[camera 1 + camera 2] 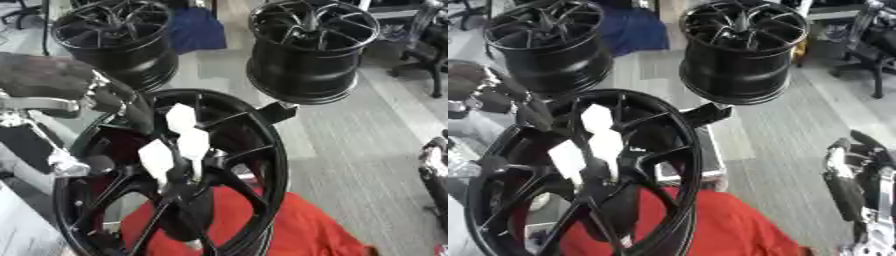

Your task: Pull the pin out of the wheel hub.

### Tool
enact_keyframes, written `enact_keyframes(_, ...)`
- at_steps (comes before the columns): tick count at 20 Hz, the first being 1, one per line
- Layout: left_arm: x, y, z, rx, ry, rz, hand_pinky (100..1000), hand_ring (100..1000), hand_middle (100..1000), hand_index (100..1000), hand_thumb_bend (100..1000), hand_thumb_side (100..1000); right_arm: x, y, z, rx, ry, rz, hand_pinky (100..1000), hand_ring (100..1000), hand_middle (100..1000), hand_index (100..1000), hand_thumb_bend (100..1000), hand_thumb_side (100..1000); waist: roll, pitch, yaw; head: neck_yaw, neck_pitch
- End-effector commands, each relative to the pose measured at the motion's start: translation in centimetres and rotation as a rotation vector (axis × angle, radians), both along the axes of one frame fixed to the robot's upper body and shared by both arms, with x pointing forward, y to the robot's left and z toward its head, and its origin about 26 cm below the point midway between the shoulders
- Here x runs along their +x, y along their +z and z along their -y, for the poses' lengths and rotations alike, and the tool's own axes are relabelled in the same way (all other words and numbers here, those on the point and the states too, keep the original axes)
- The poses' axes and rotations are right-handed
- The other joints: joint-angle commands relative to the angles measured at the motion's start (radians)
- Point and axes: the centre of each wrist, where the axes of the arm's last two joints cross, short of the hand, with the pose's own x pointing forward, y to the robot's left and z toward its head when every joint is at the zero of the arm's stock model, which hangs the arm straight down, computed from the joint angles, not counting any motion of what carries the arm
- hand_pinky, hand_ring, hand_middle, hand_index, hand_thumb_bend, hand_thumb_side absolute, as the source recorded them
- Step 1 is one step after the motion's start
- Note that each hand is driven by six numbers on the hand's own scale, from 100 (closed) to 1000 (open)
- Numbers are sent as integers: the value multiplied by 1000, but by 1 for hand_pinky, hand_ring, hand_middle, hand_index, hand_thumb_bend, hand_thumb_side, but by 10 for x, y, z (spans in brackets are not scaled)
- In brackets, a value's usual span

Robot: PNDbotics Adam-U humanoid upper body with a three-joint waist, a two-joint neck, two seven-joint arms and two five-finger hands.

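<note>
The left hand (179, 150) is seen over the left rim of the near wheel hub (262, 165), dark-tipped fingers (181, 118) spread; the pin cannot be made out. At the right edge the right hand (846, 185) is seen, finger state indiscernible.

The grey floor (367, 150) carried everything. Two black wheel rims stood raised above it at the far side: one rim (118, 40) at the left, the other rim (311, 50) at the right, well apart. A blue cloth (197, 30) lay between them. Nearer, a red cloth (297, 230) lay under the big wheel hub (175, 175).
</note>
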Motion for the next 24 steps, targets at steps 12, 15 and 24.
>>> enact_keyframes(12,34,-22,10,477,-293,75,691,680,909,946,536,466,0,9,1,-17,14,29,523,588,598,798,100,486,1,-9,-6,-11,-3)
enact_keyframes(15,35,-25,13,484,-300,69,689,680,909,944,528,464,0,9,1,-16,14,28,523,588,597,798,100,487,2,-9,-7,-11,-3)
enact_keyframes(24,41,-45,24,505,-324,27,667,653,850,897,466,455,1,9,0,-16,20,30,523,588,598,798,100,487,2,-9,-12,-9,-3)
